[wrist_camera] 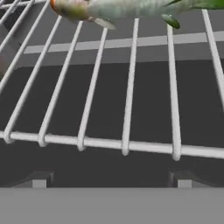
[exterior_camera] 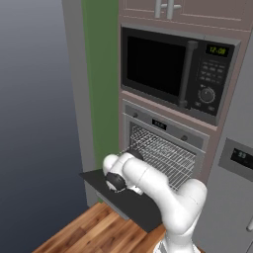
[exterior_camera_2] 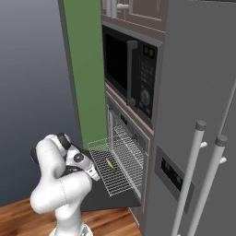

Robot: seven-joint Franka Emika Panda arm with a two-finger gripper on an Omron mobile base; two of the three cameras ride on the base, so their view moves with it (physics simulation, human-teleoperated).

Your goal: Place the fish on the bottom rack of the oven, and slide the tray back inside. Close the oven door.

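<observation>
The oven (exterior_camera: 163, 148) sits under one black microwave (exterior_camera: 173, 69), its door (exterior_camera_2: 110, 196) dropped flat and open; one wire rack (exterior_camera_2: 117, 166) is pulled out over the door; one little fish (exterior_camera_2: 111, 165) lies on its bars, roughly mid-rack; the gripper (wrist_camera: 111, 181) hovers just off the rack's front edge with jaws spread wide and nothing between them; the fish (wrist_camera: 131, 8) lies beyond the fingertips (wrist_camera: 39, 180), crosswise on the bars.
</observation>
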